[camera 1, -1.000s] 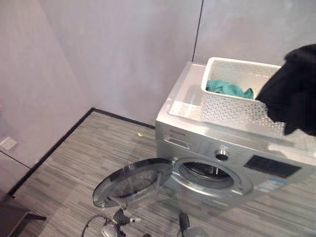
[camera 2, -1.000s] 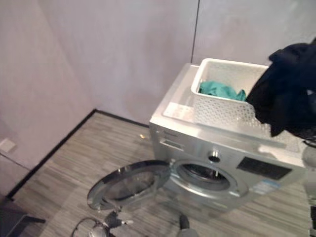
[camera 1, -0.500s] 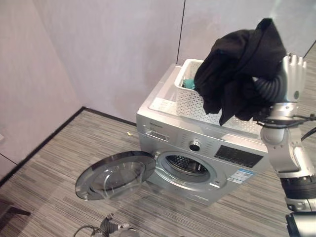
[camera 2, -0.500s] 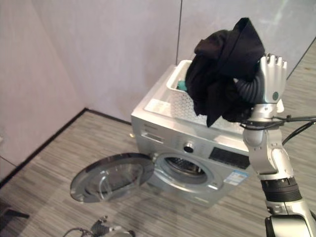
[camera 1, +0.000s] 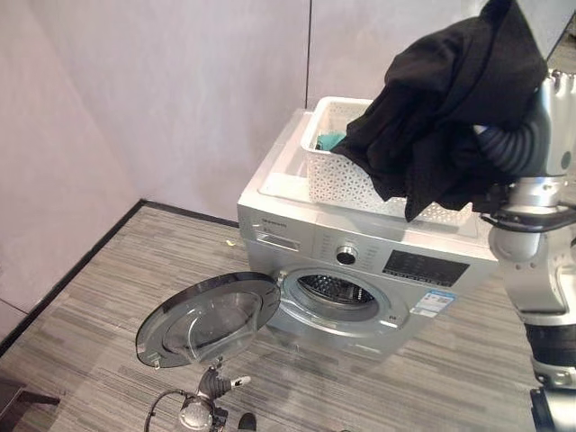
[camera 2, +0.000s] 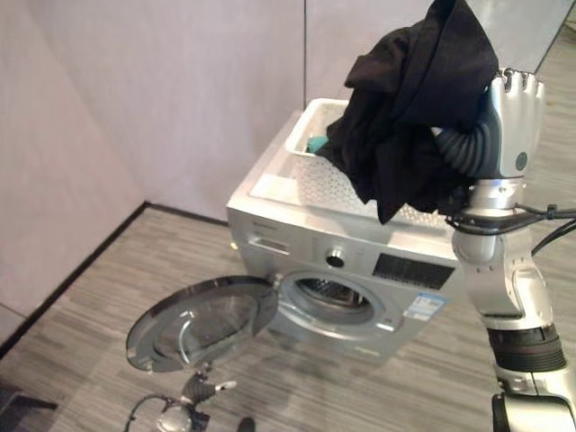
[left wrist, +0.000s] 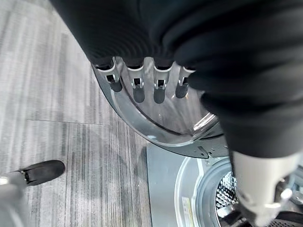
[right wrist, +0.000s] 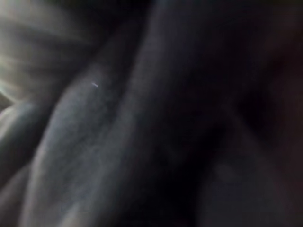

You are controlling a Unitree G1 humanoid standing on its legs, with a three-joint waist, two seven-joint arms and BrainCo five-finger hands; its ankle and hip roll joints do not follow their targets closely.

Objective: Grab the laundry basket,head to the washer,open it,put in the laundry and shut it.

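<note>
A silver front-loading washer (camera 1: 360, 261) stands against the wall with its round door (camera 1: 211, 315) swung wide open to the left, baring the drum opening (camera 1: 333, 292). On its top sits a white perforated laundry basket (camera 1: 346, 184) with a teal cloth (camera 1: 330, 139) inside. My right hand (camera 2: 515, 108) is raised above the basket, shut on a black garment (camera 1: 450, 108) that hangs down in front of the basket's right part. The right wrist view is covered by the dark cloth (right wrist: 151, 123). My left hand (left wrist: 147, 85) hangs open low by the door, its fingers straight, also seen from above (camera 1: 209, 396).
Grey walls (camera 1: 180, 90) meet in a corner left of the washer, with a dark baseboard along the floor. The striped grey floor (camera 1: 90, 297) stretches out left of and in front of the machine. The open door juts out over the floor at knee height.
The whole view has swung to the right. My right hand still holds the black garment up at about the same height. The door stays open.
</note>
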